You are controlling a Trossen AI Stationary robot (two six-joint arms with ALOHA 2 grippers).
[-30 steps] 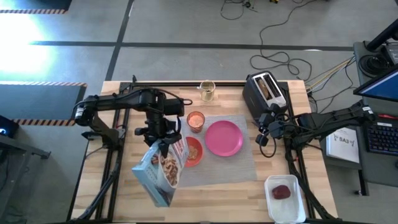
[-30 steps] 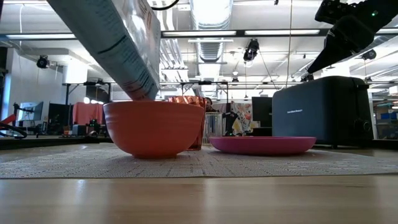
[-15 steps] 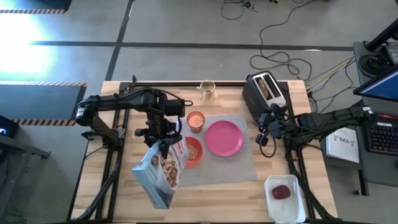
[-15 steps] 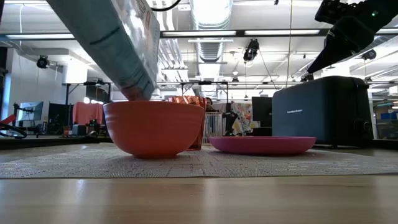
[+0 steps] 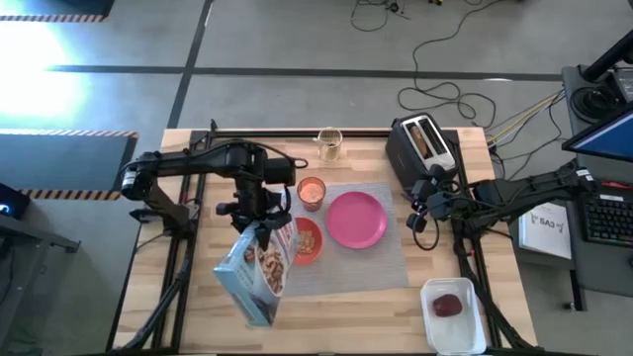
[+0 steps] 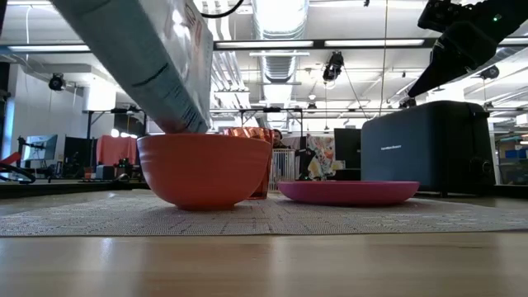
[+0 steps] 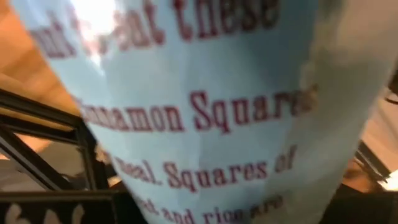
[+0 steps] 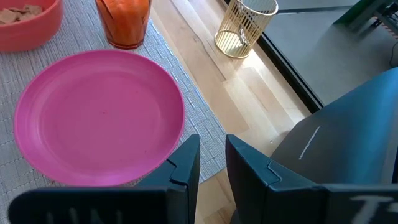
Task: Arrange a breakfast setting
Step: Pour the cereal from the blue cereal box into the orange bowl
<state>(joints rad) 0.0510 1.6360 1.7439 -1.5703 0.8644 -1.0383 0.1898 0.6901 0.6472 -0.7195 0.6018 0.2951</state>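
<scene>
My left gripper (image 5: pixel 260 220) holds a light-blue cereal box (image 5: pixel 259 275), tilted with its low end over the red-orange bowl (image 5: pixel 309 240); the box fills the left wrist view (image 7: pixel 199 106). The bowl holds cereal pieces (image 8: pixel 22 12) and stands on the grey placemat (image 5: pixel 366 265) with the pink plate (image 5: pixel 356 220) and the orange cup (image 5: pixel 312 191). Brown toast (image 5: pixel 424 139) sits inside the black toaster (image 5: pixel 420 148). A dark-red item (image 5: pixel 447 306) lies in a white tray. My right gripper (image 5: pixel 420 212) hovers by the plate's right side, narrowly open and empty. No spoon shows. My left gripper holds the cereal box near its end toward the bowl (image 5: pixel 269 233), coming from above and from the table's far side. The gripper itself and the box hide the fingers. The box is lifted clear and slants, its low end (image 6: pixel 183 124) dipping behind the bowl's rim, its other end raised.
A wire-mesh holder (image 5: pixel 328 143) stands at the far edge behind the cup. The white tray (image 5: pixel 465 331) sits at the near right corner. Bare wood lies along the table's near edge (image 5: pixel 356 316) and at the left (image 5: pixel 198 287).
The cereal box has rocked slightly in its tilt, with its low end staying over the bowl.
</scene>
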